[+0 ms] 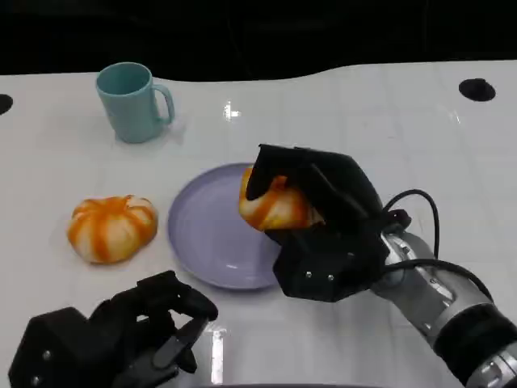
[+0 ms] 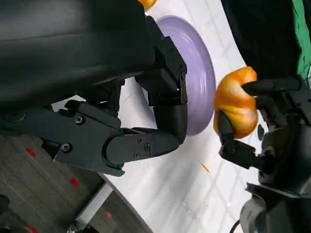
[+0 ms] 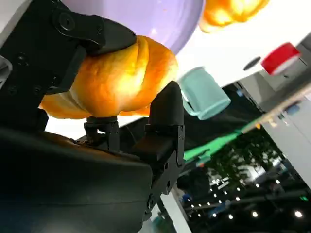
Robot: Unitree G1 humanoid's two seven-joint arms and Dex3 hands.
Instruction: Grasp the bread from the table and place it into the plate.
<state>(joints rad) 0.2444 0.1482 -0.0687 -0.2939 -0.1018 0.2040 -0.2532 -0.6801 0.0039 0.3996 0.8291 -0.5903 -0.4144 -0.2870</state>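
My right hand (image 1: 323, 226) grips an orange-and-white bread roll (image 1: 275, 206) and holds it over the right part of the lavender plate (image 1: 206, 234). In the right wrist view the bread (image 3: 112, 77) sits between the black fingers (image 3: 167, 111) with the plate (image 3: 160, 19) behind it. In the left wrist view the held bread (image 2: 235, 102) hangs beside the plate (image 2: 199, 73). A second bread roll (image 1: 111, 228) lies on the table left of the plate. My left hand (image 1: 129, 335) hovers at the front left, fingers curled, holding nothing.
A teal mug (image 1: 132, 103) stands at the back left of the white table (image 1: 363, 121). A small black disc (image 1: 477, 89) lies at the far right edge, and another dark spot (image 1: 4, 103) at the far left edge.
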